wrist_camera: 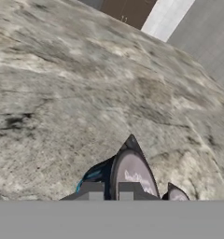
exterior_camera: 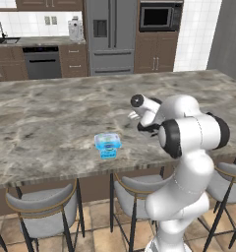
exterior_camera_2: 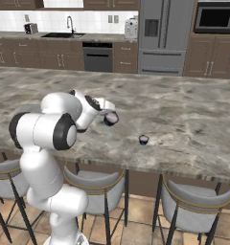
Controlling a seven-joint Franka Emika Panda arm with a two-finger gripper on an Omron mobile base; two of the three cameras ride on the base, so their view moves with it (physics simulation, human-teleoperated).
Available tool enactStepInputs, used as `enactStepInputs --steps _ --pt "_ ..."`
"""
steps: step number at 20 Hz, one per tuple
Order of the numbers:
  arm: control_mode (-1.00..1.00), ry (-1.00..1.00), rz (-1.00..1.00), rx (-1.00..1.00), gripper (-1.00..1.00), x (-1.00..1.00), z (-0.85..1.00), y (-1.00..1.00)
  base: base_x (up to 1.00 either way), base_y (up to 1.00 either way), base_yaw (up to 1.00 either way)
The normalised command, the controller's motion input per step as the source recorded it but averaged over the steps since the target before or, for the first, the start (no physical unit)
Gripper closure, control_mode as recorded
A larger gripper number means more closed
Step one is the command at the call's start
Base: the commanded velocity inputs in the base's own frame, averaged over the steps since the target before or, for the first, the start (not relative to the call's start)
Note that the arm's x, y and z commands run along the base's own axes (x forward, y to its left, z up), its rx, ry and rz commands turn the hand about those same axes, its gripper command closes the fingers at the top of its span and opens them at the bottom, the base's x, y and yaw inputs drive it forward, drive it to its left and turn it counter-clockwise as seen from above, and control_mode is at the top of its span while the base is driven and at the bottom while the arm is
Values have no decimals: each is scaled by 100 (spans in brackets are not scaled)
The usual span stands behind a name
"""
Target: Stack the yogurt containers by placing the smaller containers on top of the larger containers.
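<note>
The gripper is pinching the small dark cup, its fingers pressed against the cup's sides. In the right base view the cup is hanging in the air at the end of the bent arm, above the marble counter. In the hand view the same cup is sitting between the fingertips at 6 o'clock, its pale top facing the camera.

The tiny dark cup is resting on the counter at about 4 o'clock from the held cup, well apart from it and near the counter's front edge. In the hand view it is peeking in at the lower right, just beside the held cup.

The light-blue tub is standing on the counter near the front edge, at about 8 o'clock from the gripper in the left base view, with bare marble lying between them. A sliver of blue is showing at 7 o'clock of the held cup in the hand view; I cannot tell whether that is the tub.

Open marble is stretching wide toward 12 o'clock from all three containers, up to the far counter edge. Grey stools are standing under the front edge, below the tub.
</note>
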Motion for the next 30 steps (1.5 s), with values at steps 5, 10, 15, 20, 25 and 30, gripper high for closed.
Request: enactStepInputs --steps 5,10,15,20,25,30 --pt "-100 5 -3 -2 100 -14 44 0 0 0 0" --pt "-100 5 -3 -1 100 -21 45 0 0 0 0" --pt "-100 8 -3 -2 100 -22 34 1 0 0 0" --pt "-100 7 -3 -4 100 -21 18 12 0 0 0" --pt "-100 5 -3 -7 100 -24 0 26 0 0 0" --pt "-100 0 -3 -9 100 -27 2 33 0 0 0"
